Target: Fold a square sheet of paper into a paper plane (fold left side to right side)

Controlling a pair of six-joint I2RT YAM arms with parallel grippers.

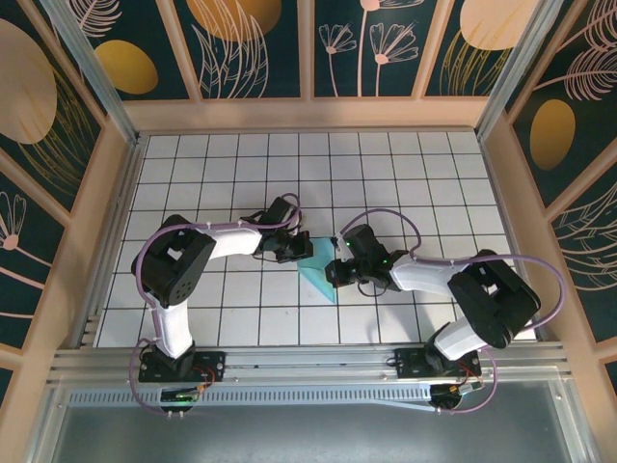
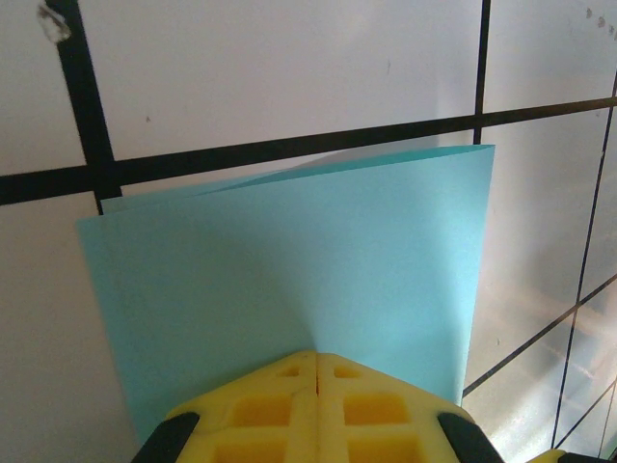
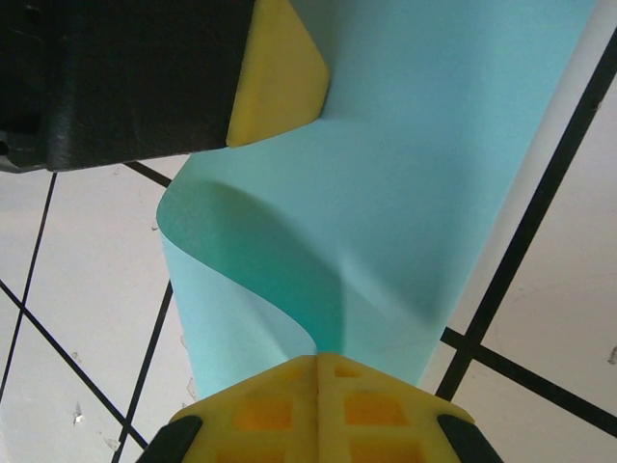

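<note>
Teal-blue and thin, the square sheet of paper (image 1: pixel 316 272) lies at the centre of the top view, between the two arms, on the white gridded tabletop (image 1: pixel 241 174). From above it shows as a roughly triangular shape pointing toward the lower edge of the frame. The left end effector (image 1: pixel 292 249) meets its upper left part and the right end effector (image 1: pixel 339 270) its right side.

In the left wrist view, the left end effector (image 2: pixel 316 371) sits at the bottom centre with its yellow pads (image 2: pixel 260 410) pressed together, their tips against the face of the sheet (image 2: pixel 289 280). The paper is doubled over, and a second layer peeks out along its upper edge near a black grid line.

In the right wrist view, the right end effector (image 3: pixel 318 371) is clenched on the sheet (image 3: pixel 415 174), which buckles into a soft curl mid-frame and runs to the upper right. At the upper left, a yellow pad (image 3: pixel 275 72) of the left end effector touches the paper.
</note>
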